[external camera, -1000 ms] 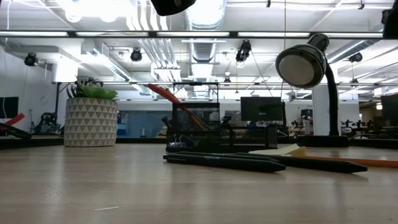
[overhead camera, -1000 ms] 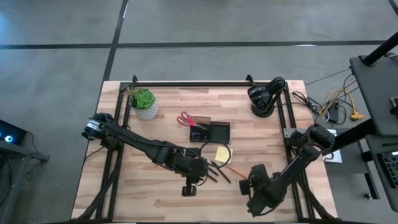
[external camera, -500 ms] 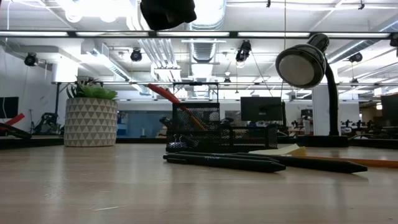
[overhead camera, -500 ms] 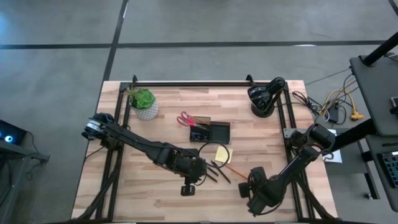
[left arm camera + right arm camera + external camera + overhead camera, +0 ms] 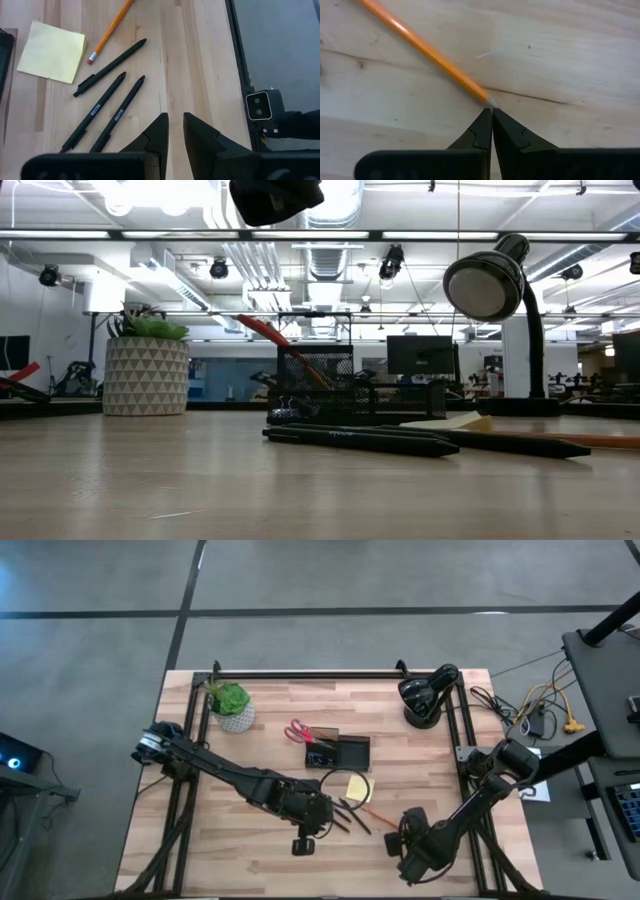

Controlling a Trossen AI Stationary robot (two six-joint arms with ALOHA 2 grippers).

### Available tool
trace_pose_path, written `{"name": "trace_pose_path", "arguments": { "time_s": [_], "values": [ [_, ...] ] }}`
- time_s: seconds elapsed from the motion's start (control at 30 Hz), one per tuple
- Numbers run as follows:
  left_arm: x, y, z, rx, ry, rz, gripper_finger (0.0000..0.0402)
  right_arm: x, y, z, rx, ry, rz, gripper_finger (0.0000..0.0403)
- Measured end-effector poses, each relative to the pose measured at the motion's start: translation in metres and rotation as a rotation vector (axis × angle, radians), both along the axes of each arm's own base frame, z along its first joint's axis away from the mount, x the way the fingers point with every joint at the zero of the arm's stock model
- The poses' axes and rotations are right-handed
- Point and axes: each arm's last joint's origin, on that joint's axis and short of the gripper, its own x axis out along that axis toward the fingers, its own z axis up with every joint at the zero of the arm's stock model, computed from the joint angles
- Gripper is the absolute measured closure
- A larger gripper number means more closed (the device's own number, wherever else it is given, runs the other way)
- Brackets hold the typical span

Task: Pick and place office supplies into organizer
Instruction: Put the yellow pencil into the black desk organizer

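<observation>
A: Where is the left gripper (image 5: 173, 131)?
B: Over the bare wood of the surface (image 5: 240, 840), near the front. Its fingers (image 5: 159, 131) stand a narrow slit apart with nothing between them. In the low view only a dark lump of the arm (image 5: 275, 198) shows at the top edge, cut off.

A: And the right gripper (image 5: 492, 125)?
B: Near the front right of the surface, fingers pressed together, empty. Their tips sit just beside the pointed end of the orange pencil (image 5: 425, 49), whether touching it I cannot tell. The pencil's other end runs out of that picture.

A: The pens?
B: Three black pens (image 5: 111, 66) lie side by side on the wood, near the yellow sticky-note pad (image 5: 51, 51). Two of them are cut off at their lower ends by the gripper's body. From above they read only as thin dark strokes (image 5: 345, 812).

A: The organizer?
B: The organizer (image 5: 337, 751) sits mid-surface, behind the pad. The red-handled scissors (image 5: 298, 731) lean out of its left end; how deep the blades go is hidden. In the low view its mesh wall (image 5: 315, 380) blocks what lies inside, and small dark clips (image 5: 283, 413) show at its foot, too small to count.

A: Anything else?
B: A potted plant (image 5: 232, 705) at the back left and a black lamp (image 5: 424, 698) at the back right. The pad's front edge barely shows in the low view, behind the pens.
</observation>
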Motion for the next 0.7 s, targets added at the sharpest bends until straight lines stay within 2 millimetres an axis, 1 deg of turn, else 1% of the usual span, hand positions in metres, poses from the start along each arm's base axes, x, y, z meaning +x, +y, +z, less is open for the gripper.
{"name": "trace_pose_path", "arguments": {
  "time_s": [0.7],
  "values": [
    [0.0016, -0.0007, 0.0016, -0.005, -0.023, -0.005, 0.0361, -0.0003, -0.003, 0.0024, -0.045, 0.006, 0.007, 0.0394]
  ]
}}
